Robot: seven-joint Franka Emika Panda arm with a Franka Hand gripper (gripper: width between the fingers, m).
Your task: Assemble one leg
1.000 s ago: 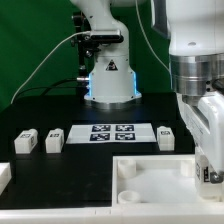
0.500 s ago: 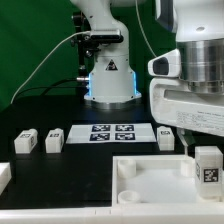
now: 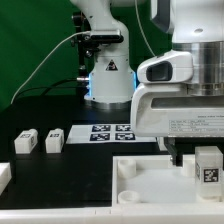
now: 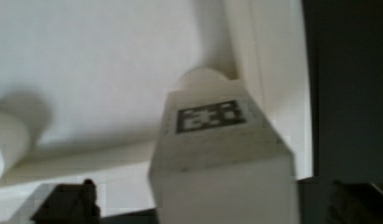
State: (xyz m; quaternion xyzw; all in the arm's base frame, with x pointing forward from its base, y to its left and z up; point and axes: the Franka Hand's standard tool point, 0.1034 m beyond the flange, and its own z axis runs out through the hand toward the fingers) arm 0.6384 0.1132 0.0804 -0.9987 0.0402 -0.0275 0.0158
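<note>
White leg [image 4: 214, 160] between parted fingers [image 4: 67, 202], ungripped.

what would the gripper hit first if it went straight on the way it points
Likely the leg, centred ahead of the open gripper, with the panel behind it; depth is unclear.

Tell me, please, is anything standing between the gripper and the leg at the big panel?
Nothing visible does. In the wrist view the leg sits straight between the fingertips of the gripper, with only a bare gap on each side and the panel behind it.
</note>
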